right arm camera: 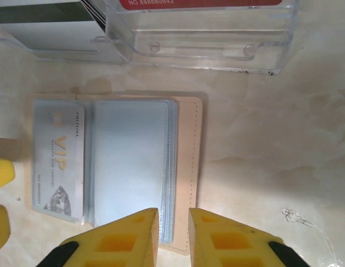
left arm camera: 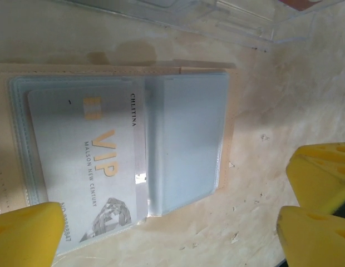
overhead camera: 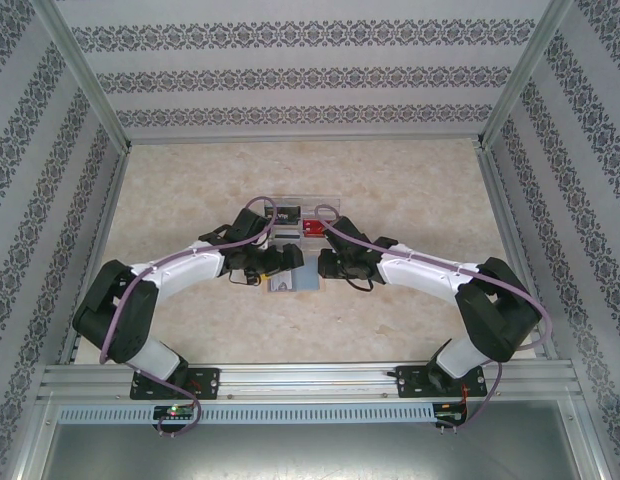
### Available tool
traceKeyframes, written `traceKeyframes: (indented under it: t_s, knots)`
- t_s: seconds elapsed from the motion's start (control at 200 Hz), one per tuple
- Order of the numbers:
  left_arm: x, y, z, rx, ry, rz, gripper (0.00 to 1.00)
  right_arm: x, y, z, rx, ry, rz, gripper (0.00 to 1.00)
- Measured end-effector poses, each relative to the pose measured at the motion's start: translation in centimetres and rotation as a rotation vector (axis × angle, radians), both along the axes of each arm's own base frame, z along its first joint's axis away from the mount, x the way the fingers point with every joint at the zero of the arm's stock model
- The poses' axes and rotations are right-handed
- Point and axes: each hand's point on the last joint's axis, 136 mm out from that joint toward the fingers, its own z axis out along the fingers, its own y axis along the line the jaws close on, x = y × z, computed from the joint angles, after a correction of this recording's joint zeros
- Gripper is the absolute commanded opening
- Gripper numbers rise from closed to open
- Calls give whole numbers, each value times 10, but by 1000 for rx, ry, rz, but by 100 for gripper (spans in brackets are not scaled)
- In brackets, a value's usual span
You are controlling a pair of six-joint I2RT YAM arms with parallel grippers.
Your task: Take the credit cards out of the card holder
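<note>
While the left pincer hangs with its yellow fingers spread wide, one finger sits just off the near corner of the VIP card and the other is out over bare counter. So that one's released, nothing in it.

The right pincer has its fingers pulled close together with just a slim gap. It's moving over the right edge of the card holder, right where the stack of clear sleeves ends. Honestly can't tell if it's pinching that edge or just hovering above it.

The card holder itself is the tan wallet-type thing. It's lying flat and opened up on the counter between the two arms. The pale VIP card is on the left-arm side of it, and its near corner is still inside the sleeve. The sleeves beside it look blank blue-grey.

Just beyond the holder, not touching it, there's a clear plastic box. A red card is in its right compartment and some grey cards are in the left one.
</note>
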Motion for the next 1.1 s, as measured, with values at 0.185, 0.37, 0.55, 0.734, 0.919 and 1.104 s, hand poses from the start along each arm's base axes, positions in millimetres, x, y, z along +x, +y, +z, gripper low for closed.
traceKeyframes:
  t_s: [0.185,0.37,0.55,0.734,0.919,1.104]
  knots:
    - [8,15,2,18,-20,30,46,2,15,10,71,13,5,14]
    - [4,28,-14,53,7,47,22,7,43,11,155,40,24,10]
    - [2,35,-29,84,42,56,20,8,63,-1,181,92,40,11]
    - [-1,38,-42,104,74,62,18,9,72,-9,187,125,41,11]
    - [-2,40,-48,114,91,63,17,11,78,-18,192,154,41,10]
    - [-1,40,-49,108,93,65,12,8,78,-27,184,181,42,11]
